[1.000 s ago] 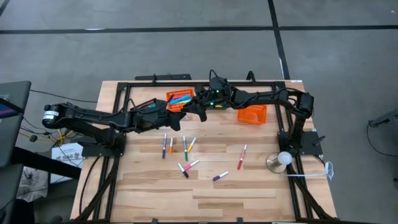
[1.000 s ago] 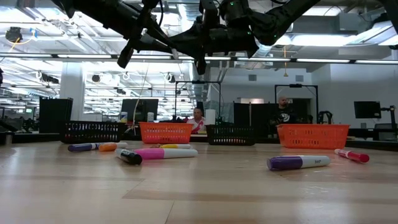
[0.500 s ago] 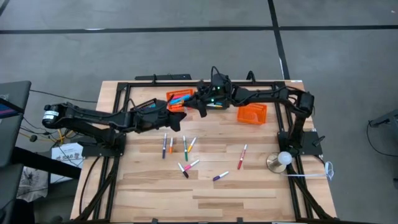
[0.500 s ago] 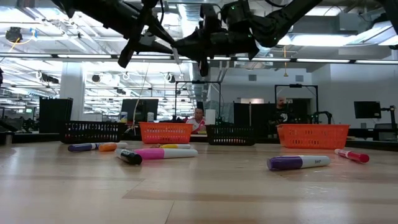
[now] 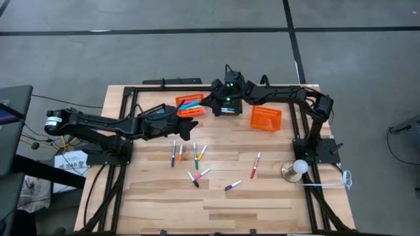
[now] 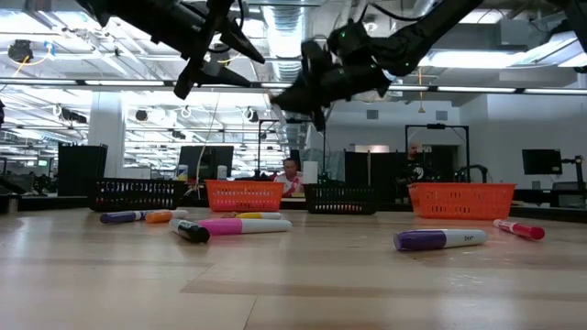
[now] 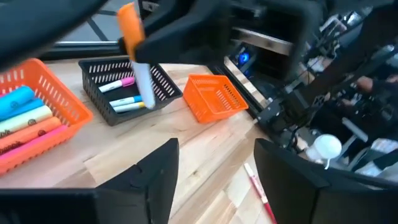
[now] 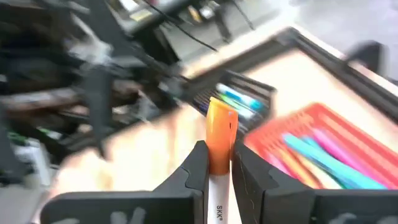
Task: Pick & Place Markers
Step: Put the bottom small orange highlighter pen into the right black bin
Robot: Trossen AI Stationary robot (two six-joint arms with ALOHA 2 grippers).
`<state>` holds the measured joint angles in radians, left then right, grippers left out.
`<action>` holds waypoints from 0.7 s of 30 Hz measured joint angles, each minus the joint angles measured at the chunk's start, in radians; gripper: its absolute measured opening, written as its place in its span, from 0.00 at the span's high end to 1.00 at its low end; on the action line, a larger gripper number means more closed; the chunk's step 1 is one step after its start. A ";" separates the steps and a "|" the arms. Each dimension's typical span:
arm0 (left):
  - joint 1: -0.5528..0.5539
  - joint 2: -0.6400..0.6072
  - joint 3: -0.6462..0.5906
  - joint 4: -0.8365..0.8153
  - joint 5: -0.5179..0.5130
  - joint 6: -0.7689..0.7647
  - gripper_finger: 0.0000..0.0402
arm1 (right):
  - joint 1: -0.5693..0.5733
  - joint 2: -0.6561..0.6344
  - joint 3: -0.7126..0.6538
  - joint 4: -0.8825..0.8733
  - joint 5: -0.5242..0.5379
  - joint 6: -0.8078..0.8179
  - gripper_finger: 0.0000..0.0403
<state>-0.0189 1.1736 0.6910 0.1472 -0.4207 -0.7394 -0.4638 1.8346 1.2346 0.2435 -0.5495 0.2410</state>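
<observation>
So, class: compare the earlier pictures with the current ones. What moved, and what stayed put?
The left gripper opened, leaving the orange-capped marker with the shut right gripper, which swung towards the table's back edge. The loose markers and orange baskets stayed put.

two orange baskets (image 5: 189, 105) (image 5: 266, 118) and two black baskets (image 7: 129, 93) sit on the wooden table (image 5: 262, 203).

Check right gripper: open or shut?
Shut on the orange-capped marker: the right gripper pinches its orange cap between both fingers, above the baskets.
</observation>
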 joint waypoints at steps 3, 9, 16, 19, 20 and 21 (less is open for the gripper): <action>0.000 0.000 0.000 -0.021 0.000 0.033 0.48 | -0.026 -0.008 0.000 -0.113 0.042 -0.052 0.92; 0.000 0.000 0.000 -0.115 0.000 0.034 0.50 | -0.048 -0.011 0.050 -0.408 0.247 -0.187 0.91; 0.000 0.000 0.000 -0.181 0.000 0.032 0.53 | -0.059 -0.011 0.119 -0.602 0.427 -0.344 0.92; 0.000 0.000 0.000 -0.192 -0.001 0.032 0.54 | -0.068 -0.011 0.131 -0.669 0.467 -0.397 0.92; 0.000 0.000 0.000 -0.194 -0.001 0.032 0.55 | -0.070 -0.011 0.133 -0.679 0.478 -0.413 0.92; 0.000 0.000 0.000 -0.194 -0.001 0.032 0.55 | -0.071 -0.011 0.136 -0.688 0.484 -0.429 0.92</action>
<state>-0.0189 1.1732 0.6907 -0.0471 -0.4213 -0.7071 -0.5346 1.8240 1.3706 -0.4450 -0.0650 -0.1882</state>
